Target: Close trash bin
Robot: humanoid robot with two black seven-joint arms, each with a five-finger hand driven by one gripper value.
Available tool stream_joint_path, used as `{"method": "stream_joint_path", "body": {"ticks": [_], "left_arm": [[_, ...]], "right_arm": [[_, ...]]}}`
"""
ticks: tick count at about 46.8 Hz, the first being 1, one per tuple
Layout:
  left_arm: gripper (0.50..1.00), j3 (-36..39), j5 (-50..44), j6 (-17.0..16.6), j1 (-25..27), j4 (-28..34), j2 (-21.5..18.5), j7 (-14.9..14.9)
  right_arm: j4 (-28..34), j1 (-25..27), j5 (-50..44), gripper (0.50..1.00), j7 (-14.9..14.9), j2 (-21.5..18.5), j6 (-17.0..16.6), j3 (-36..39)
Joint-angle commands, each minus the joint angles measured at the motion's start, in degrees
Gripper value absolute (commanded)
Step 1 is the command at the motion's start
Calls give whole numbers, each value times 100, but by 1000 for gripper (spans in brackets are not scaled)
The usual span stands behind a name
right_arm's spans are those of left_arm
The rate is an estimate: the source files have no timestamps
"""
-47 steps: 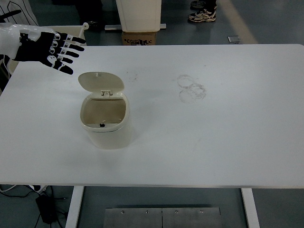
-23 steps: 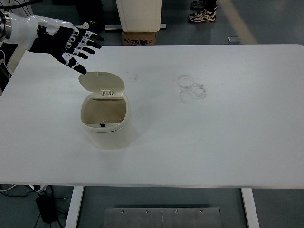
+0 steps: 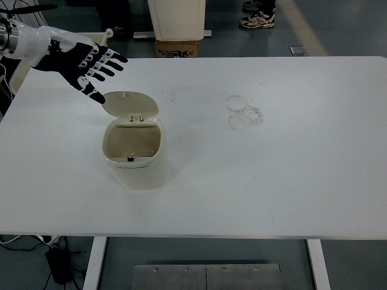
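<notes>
A small cream trash bin (image 3: 135, 158) stands on the white table (image 3: 272, 169), left of centre. Its round lid (image 3: 129, 103) is flipped up and back on its hinge, so the empty inside shows. My left hand (image 3: 91, 65) hovers just above and to the left of the raised lid, back of the hand facing the camera, fingers spread and holding nothing. The lowest fingertip is close to the lid's upper left rim; I cannot tell whether it touches. The right arm is out of sight.
Faint ring-shaped smudges (image 3: 243, 112) mark the table right of centre. Beyond the far edge stand a cream cabinet (image 3: 177, 18) and a cardboard box (image 3: 178, 48). A person's shoes (image 3: 257, 18) show at the top.
My left hand has moved right toward the raised lid, rotating so the palm faces more forward. The bin and its lid have not moved.
</notes>
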State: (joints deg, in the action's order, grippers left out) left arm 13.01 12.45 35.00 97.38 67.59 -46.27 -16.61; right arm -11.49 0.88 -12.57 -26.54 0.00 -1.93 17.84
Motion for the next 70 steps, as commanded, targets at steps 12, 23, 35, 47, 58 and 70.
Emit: {"method": "stream_joint_path", "body": {"ticks": [12, 23, 35, 47, 58, 70], "left_arm": [[1000, -9, 3, 0, 18, 9, 443, 9], [1000, -1, 3, 0, 141, 158, 470, 0], [1000, 17, 46, 0, 220, 325, 417, -9], [1000, 17, 91, 0, 299, 712, 356, -9], [1000, 448, 90, 0, 457, 1151, 66, -9], [1000, 465, 91, 0, 457, 1415, -137, -9]], "right_arm": [[7, 0, 9, 991, 0, 0, 0, -9], [7, 0, 9, 991, 0, 0, 0, -9], [7, 0, 9, 991, 0, 0, 0, -9], [7, 0, 9, 991, 0, 0, 0, 0], [-2, 0, 9, 991, 0, 0, 0, 0], [-2, -9, 9, 991, 0, 0, 0, 18]]}}
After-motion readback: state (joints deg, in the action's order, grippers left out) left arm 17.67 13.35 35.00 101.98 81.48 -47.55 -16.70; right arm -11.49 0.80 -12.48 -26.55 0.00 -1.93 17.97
